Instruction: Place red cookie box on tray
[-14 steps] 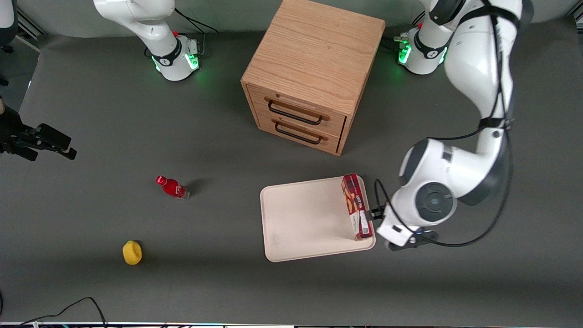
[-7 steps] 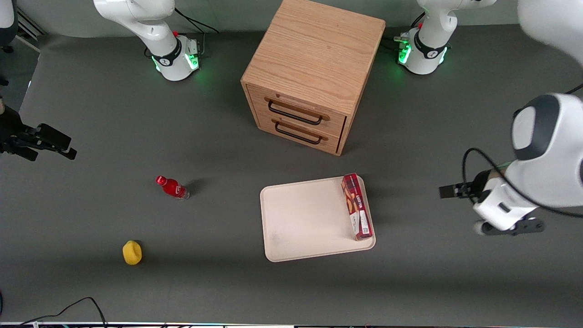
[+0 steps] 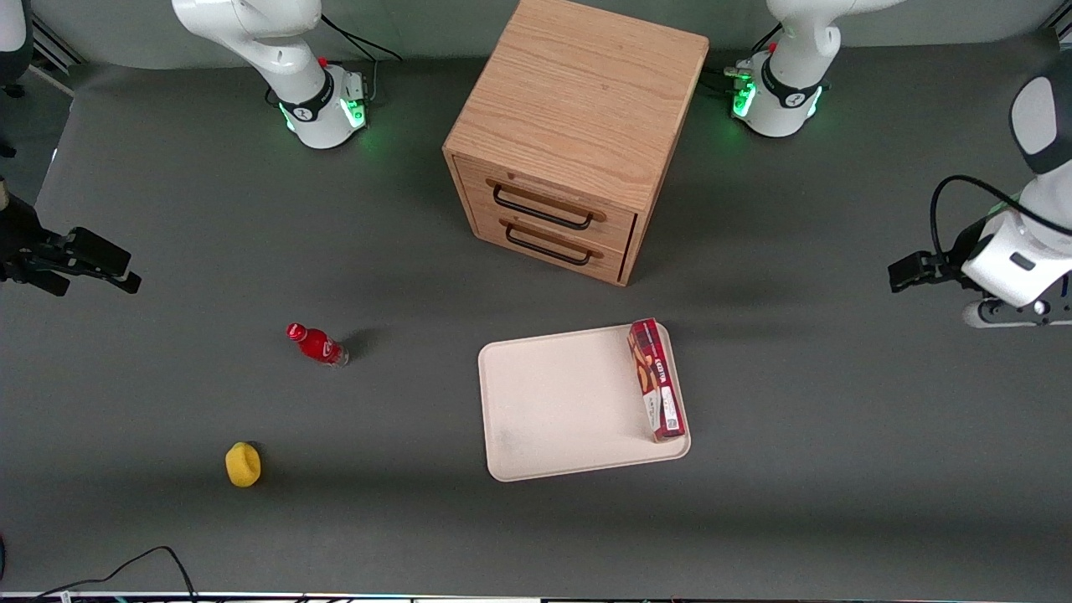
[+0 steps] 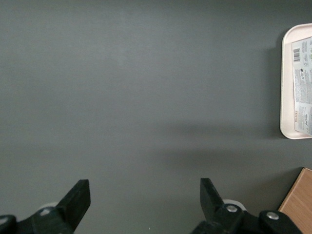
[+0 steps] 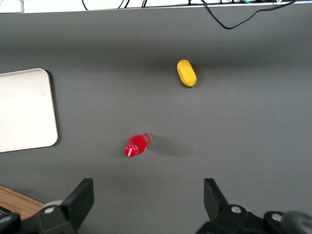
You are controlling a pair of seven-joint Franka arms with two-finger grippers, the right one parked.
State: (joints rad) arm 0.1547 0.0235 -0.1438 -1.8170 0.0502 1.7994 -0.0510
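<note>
The end effector [image 3: 906,273] hangs released and empty above bare counter [image 3: 837,469], well apart from the tray [image 3: 553,402]. The red cookie box [image 3: 657,381] lies on the tray (along one edge); retreat is best made clear of it.

Front cam: left arm cut off at right edge, only the gripper [image 3: 898,275] end shows. Wrist cam: tray [image 4: 286,87] and red cookie box [image 4: 302,83] clipped by the frame edge; wooden cabinet [image 4: 298,202] just a corner.
</note>
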